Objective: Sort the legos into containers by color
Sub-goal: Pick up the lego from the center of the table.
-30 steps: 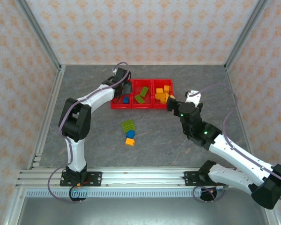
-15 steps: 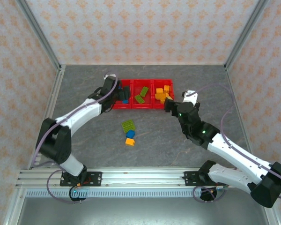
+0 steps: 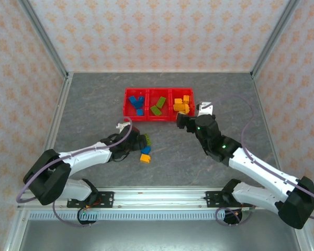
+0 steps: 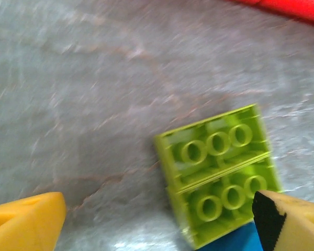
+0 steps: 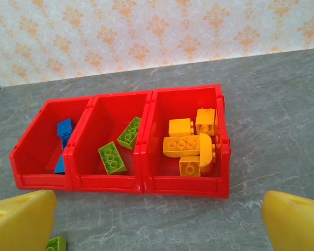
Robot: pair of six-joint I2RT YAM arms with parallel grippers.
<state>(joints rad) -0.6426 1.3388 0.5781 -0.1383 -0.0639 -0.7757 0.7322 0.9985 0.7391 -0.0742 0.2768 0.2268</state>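
The red containers (image 3: 158,118) hold blue legos (image 3: 136,103) in the left bin, green legos (image 3: 157,106) in the middle bin and orange legos (image 3: 182,103) in the right bin. On the table in front lie a lime brick (image 3: 145,139), a blue brick (image 3: 146,149) and an orange brick (image 3: 145,158). My left gripper (image 3: 134,144) is open just left of them. In the left wrist view the lime brick (image 4: 217,175) lies ahead of the left gripper (image 4: 157,225), near its right finger (image 4: 293,222). My right gripper (image 3: 181,120) is open in front of the orange bin (image 5: 186,180), holding nothing.
A metal frame and patterned walls enclose the grey table (image 3: 94,104). The tray (image 5: 120,183) stands at mid-back. Bare floor lies between the right gripper (image 5: 158,222) and the tray. A lime brick's corner (image 5: 55,244) shows at the lower left of the right wrist view.
My left arm has pulled back from the blue bin and come down to the loose bricks, empty. My right gripper has shifted a little left and back from the orange bin.
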